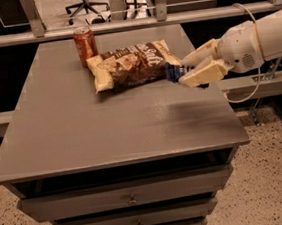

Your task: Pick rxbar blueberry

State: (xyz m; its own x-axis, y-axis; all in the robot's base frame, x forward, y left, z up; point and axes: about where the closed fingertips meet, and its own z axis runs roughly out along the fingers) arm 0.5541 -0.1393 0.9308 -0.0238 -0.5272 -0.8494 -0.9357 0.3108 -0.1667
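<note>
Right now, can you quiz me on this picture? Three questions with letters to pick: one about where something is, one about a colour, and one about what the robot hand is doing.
1. Where is the soda can?
A. At the table's far left corner, by the chip bag
B. On the floor
C. In a drawer

2. What colour is the rxbar blueberry wrapper?
A. Red
B. Dark blue
C. Green

3. What is the gripper doing?
A. Hanging open and empty
B. Shut on the soda can
C. Shut on the rxbar blueberry

Answers:
1 A: the can stands upright at the back left, next to the bag's left end.
2 B: the bit poking out from the fingers is dark blue.
3 C: over the table's right side, by the bag's right end, the gripper pinches the bar.
</note>
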